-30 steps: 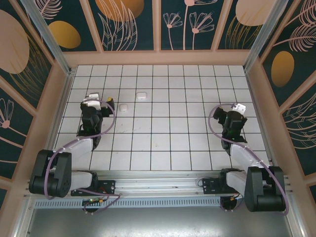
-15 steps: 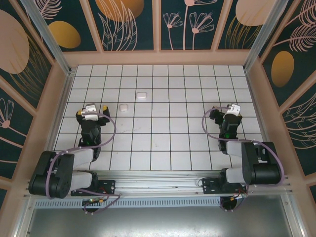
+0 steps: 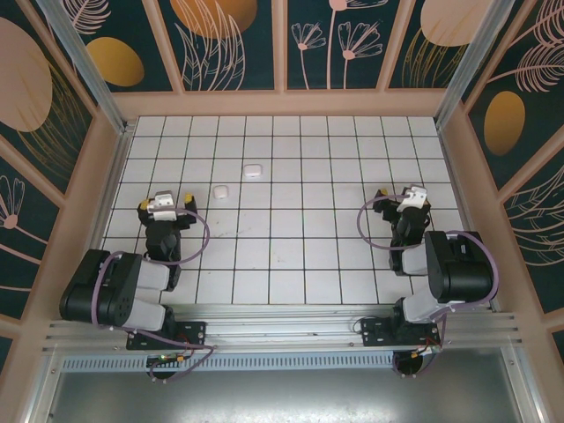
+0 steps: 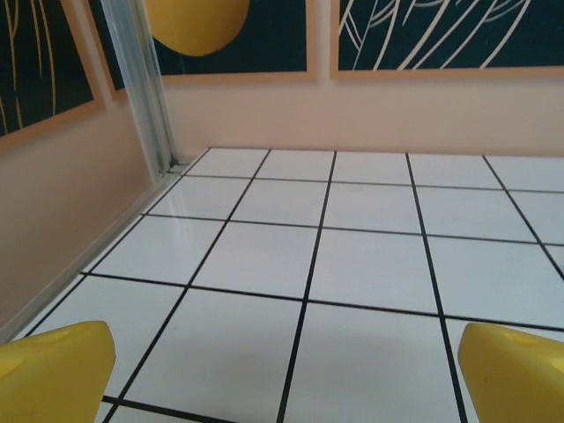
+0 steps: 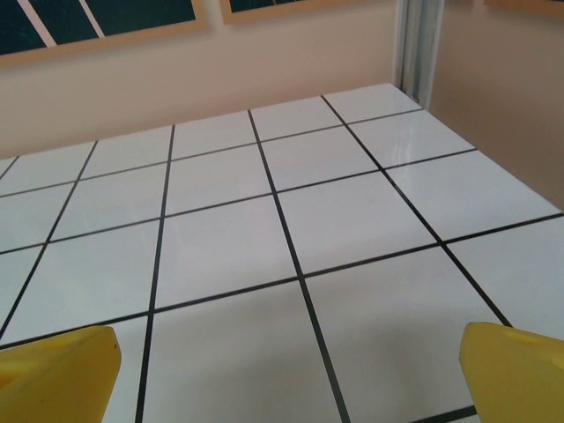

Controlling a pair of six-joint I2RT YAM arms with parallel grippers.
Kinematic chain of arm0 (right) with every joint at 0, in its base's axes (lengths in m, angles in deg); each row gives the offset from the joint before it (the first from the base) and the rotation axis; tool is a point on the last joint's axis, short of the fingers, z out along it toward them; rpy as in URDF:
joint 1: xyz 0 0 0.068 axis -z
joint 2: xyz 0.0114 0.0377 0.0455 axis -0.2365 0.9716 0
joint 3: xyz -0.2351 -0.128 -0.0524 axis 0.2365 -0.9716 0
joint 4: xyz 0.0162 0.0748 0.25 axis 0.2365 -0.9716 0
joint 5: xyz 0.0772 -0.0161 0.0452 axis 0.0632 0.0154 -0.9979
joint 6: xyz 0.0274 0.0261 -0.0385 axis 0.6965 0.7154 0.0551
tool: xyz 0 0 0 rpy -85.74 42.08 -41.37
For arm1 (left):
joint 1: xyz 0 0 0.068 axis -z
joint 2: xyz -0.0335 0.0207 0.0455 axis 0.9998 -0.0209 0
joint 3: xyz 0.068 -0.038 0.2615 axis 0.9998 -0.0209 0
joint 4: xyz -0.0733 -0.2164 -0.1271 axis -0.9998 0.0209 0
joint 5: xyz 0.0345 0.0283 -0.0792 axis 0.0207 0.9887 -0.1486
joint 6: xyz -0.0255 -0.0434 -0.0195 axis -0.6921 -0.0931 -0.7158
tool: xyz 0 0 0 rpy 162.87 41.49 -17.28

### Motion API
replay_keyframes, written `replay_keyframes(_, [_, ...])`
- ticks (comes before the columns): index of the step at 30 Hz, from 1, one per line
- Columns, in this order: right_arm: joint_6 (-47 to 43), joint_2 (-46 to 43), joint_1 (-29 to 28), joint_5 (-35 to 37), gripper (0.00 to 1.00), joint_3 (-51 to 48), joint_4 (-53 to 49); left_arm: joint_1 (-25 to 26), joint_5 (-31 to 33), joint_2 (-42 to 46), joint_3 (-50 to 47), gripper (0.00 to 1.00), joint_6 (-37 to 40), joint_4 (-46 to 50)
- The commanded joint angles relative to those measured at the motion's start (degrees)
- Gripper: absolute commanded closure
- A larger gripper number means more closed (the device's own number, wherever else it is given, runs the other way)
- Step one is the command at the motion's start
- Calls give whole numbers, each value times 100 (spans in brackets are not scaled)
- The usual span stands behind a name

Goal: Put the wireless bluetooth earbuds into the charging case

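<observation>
Just right of the left gripper (image 3: pixel 166 201) lies a small white rounded plastic charging case (image 3: pixel 220 191), with a second case (image 3: pixel 254 170) farther beyond it. That gripper and the right gripper (image 3: pixel 403 192), well to its right, both gape wide, holding nothing.

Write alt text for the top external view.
A black left arm and black right arm rest folded at the near edge of a white tiled table, the left gripper and right gripper open over bare tiles. Two small white rounded plastic cases lie apart to the right of the left gripper, one farther back.
</observation>
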Motion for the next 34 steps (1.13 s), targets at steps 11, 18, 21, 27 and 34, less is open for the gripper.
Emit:
replay_keyframes(11, [-33,18,39,-144,1,-34,421,-417,-410,-420,449,2,-339,-87])
replay_keyframes(18, [-35,22,45,-139,1,-38,422,-413,-421,-413,467,1,-348,-36])
replay_keyframes(21, [-39,21,39,-142,1,-39,425,-413,-425,-415,467,1,-355,-36])
replay_keyframes(27, [-44,27,34,-144,1,-32,414,-421,-434,-412,473,1,-351,-19])
replay_keyframes(34, [-109,32,50,-355,1,13,339,-408,-429,-421,480,1,-348,-10])
